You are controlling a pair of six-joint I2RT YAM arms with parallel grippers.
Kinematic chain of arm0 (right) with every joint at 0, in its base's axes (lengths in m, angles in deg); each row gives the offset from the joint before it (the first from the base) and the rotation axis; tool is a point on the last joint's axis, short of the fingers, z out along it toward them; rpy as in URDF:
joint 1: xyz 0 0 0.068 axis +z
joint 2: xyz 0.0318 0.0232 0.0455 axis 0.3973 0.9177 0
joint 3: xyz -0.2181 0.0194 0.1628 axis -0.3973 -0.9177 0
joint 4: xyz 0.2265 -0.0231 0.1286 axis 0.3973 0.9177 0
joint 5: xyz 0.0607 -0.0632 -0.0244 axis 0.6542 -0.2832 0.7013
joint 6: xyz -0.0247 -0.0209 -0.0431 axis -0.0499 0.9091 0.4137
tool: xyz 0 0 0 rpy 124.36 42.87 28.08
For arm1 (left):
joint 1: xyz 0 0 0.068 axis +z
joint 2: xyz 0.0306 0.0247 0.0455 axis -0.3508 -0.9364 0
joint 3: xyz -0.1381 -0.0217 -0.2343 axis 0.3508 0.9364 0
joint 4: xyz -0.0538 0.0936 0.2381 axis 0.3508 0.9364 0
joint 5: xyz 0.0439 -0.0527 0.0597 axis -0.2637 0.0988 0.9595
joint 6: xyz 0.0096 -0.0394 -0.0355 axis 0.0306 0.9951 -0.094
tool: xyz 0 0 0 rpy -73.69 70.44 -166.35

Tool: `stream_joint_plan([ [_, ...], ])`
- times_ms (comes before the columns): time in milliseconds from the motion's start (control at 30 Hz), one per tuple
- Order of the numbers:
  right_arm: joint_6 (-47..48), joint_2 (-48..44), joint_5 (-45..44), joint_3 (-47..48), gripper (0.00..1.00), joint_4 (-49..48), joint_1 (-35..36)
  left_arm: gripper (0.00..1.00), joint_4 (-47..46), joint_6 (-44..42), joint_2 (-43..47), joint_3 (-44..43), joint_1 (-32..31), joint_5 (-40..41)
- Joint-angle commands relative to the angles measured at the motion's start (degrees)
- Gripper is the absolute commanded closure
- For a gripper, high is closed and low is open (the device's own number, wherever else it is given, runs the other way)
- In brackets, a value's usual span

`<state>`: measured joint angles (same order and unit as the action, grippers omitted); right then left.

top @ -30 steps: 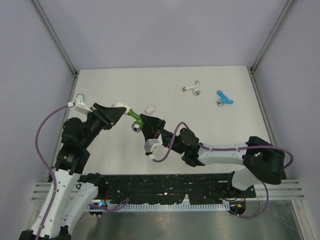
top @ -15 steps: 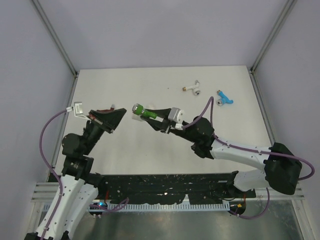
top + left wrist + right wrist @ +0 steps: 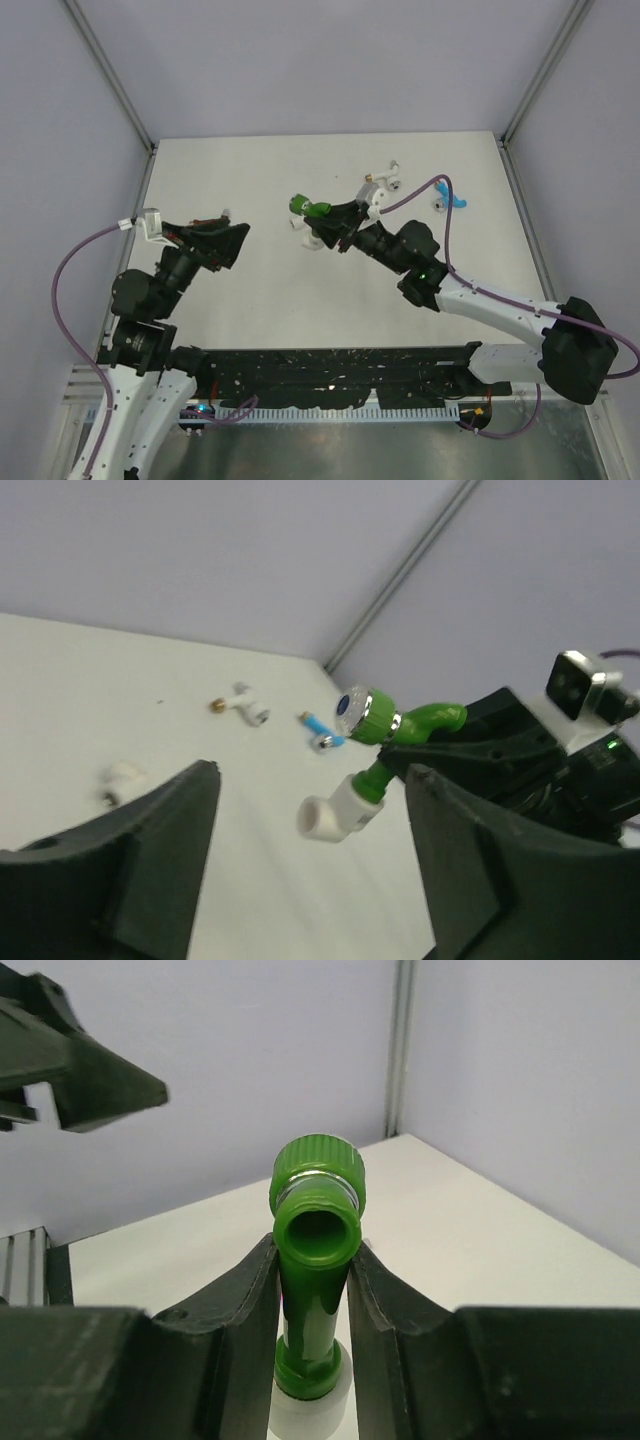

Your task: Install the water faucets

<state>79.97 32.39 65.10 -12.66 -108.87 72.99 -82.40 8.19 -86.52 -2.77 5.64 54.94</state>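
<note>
right claw (image 3: 322, 224): we are seeing it clenching the green faucet (image 3: 316, 1222) by its stem, raised over the mid table (image 3: 250, 175)
left claw (image 3: 238, 238): we are finding it released, empty, left of that faucet

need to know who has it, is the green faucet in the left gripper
No, the green faucet is clamped in the right gripper, while the left gripper stands open with nothing in it.

Your R gripper (image 3: 318, 222) hung over the table (image 3: 250, 300) mid-area w/ the held faucet (image 3: 308, 209) between its jaws. Your L gripper (image 3: 235, 240) sat well apart, to its left. Behind & right lay the rear faucet (image 3: 385, 178), w/ the outer faucet (image 3: 450, 198) near, on its right.
</note>
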Motion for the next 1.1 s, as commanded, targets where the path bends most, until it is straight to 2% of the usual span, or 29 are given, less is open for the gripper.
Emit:
stream_joint_plan([
  [0, -7.6, -2.7, -4.8, 1.2, 0.95, 9.0, -4.4, 0.15, 16.1, -11.5, -1.4, -7.8, 0.0, 5.3],
  [67, -10.1, -3.0, -5.9, 0.9, 0.94, 13.0, -7.3, 0.06, 23.7, -15.7, -2.9, -11.5, 0.0, 8.5],
  [200, -17.7, -4.6, -10.4, -4.4, 0.94, 14.7, -14.5, 0.01, 35.7, -22.9, -6.9, -19.2, 0.0, 15.0],
  [333, -26.7, -5.7, -14.6, -9.4, 0.95, 16.5, -25.4, 0.00, 41.6, -29.3, -10.5, -23.1, 0.0, 19.8],
  [433, -34.3, -5.1, -13.0, -12.5, 0.95, 17.2, -32.1, 0.00, 41.0, -30.7, -12.0, -21.0, 0.0, 24.5],
  [633, -47.0, -2.7, -8.0, -20.1, 0.95, 12.2, -45.8, 0.00, 33.0, -30.3, -7.8, -10.0, 0.0, 30.1],
  [833, -55.1, 1.1, -5.3, -26.0, 0.95, 8.9, -57.0, 0.00, 32.7, -31.7, -3.9, -6.9, -0.1, 34.5],
  [933, -55.4, 2.7, -3.8, -28.2, 0.95, 8.4, -61.5, 0.00, 32.8, -31.7, -2.7, -6.6, -0.1, 34.7],
  [1000, -53.8, 3.7, -2.0, -28.2, 0.90, 9.0, -62.9, 0.00, 32.8, -31.8, -2.2, -6.5, -0.3, 35.0],
  [1067, -52.2, 4.7, 0.3, -27.0, 0.79, 12.5, -63.7, 0.00, 32.8, -31.9, -1.6, -6.4, -0.5, 35.5],
])
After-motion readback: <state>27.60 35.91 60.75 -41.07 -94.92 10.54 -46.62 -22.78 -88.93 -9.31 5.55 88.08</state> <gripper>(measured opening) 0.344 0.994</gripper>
